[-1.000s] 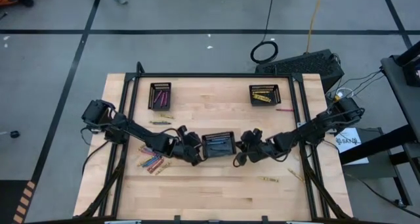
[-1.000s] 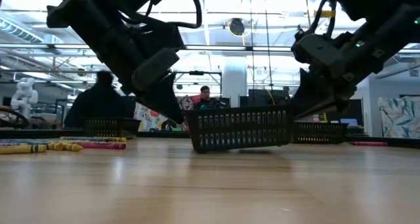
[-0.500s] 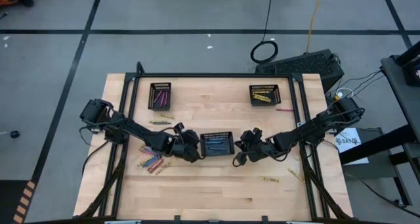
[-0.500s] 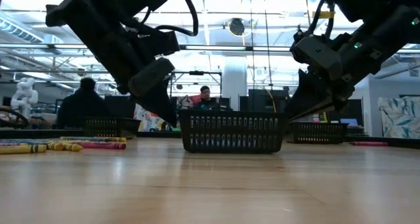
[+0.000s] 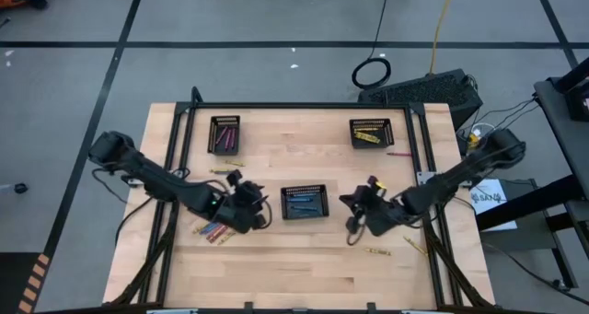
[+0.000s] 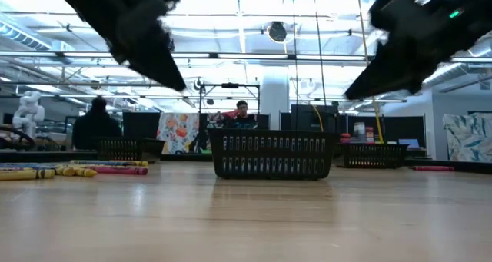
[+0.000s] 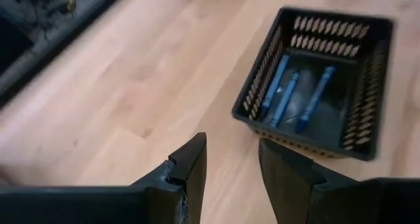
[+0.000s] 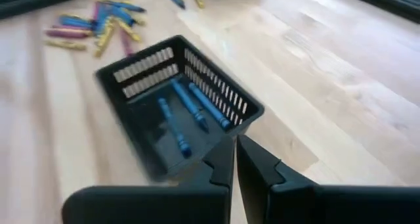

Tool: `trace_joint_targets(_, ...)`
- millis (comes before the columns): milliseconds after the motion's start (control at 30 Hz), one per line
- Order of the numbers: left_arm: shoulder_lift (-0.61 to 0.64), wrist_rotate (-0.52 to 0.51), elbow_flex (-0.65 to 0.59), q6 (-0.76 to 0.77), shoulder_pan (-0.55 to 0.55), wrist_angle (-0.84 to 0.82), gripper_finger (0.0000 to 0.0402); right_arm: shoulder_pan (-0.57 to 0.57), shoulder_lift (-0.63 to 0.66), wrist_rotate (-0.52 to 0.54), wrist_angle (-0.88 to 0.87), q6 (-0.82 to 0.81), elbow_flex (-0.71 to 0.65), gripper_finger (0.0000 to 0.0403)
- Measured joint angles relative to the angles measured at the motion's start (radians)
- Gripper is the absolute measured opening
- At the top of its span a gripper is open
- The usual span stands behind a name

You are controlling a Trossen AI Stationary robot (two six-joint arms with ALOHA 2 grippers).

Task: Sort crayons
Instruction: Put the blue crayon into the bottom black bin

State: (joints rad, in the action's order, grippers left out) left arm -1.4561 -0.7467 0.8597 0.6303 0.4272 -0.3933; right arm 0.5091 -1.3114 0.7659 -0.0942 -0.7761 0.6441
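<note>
On the pale wooden table point(image 5: 304, 259), a black mesh tray point(image 5: 305, 202) keeps three blue crayons point(image 7: 296, 99) together, sorted by colour. Flanking it, the left gripper point(image 7: 231, 166) stands apart and empty; the right gripper point(image 8: 235, 159) is pressed together, empty. Loose mixed crayons point(image 5: 213, 228) wait nearby.

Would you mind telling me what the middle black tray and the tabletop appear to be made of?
The middle black tray looks like moulded plastic with a matte finish: thin walls pierced by even rows of slots, and three blue crayons lying inside. The tabletop looks like light wood in jointed strips, smooth with a slight sheen, possibly sealed butcher block.
</note>
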Motion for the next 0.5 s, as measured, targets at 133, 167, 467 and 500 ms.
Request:
trace_joint_targets(133,0.034,-0.050,0.000,0.020,0.077,-0.037,0.0145,0.105,0.094,0.069,-0.117,-0.043,0.000,0.0003)
trace_joint_targets(167,0.033,-0.053,0.000,0.020,0.094,-0.040,0.0145,0.134,0.116,0.095,-0.153,-0.065,0.000,0.0001)
trace_joint_targets(467,0.008,-0.084,-0.001,0.071,0.173,-0.063,0.0145,0.318,0.203,0.105,-0.458,-0.359,0.000,0.0000)
trace_joint_targets(500,0.006,-0.085,-0.001,0.071,0.176,-0.067,0.0145,0.326,0.203,0.054,-0.473,-0.362,0.000,0.0000)
